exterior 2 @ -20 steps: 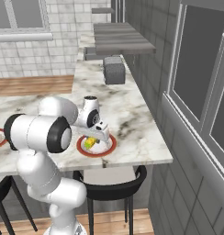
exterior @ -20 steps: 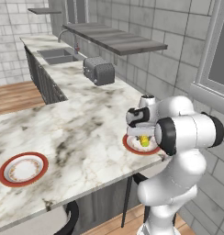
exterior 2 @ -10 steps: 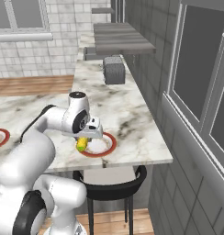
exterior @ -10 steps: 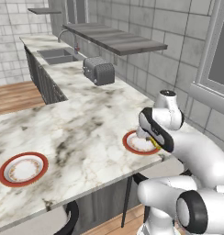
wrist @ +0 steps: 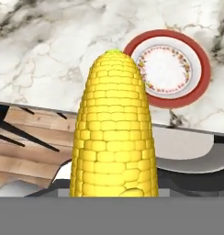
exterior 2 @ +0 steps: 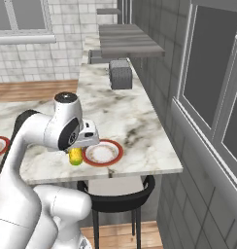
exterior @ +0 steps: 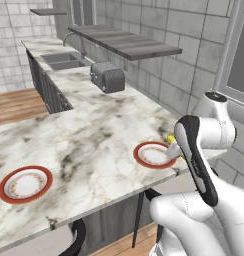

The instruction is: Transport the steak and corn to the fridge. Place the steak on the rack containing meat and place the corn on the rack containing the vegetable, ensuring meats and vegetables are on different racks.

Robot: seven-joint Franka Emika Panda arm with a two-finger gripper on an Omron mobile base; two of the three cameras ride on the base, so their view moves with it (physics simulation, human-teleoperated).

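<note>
The gripper (exterior 2: 77, 148) was clamped on the corn (wrist: 114, 128), held clear of the surface (exterior 2: 135, 116) just off its edge, beside the plate (exterior 2: 103, 152). The cob stuck far out past the grip, so a swing toward the fridge could have twisted it loose. Carried low, it could also have clipped the surface edge or the stool (exterior 2: 118, 197) below.

Glossy white rounded arm (exterior 2: 42, 133); dark joint bands.
</note>
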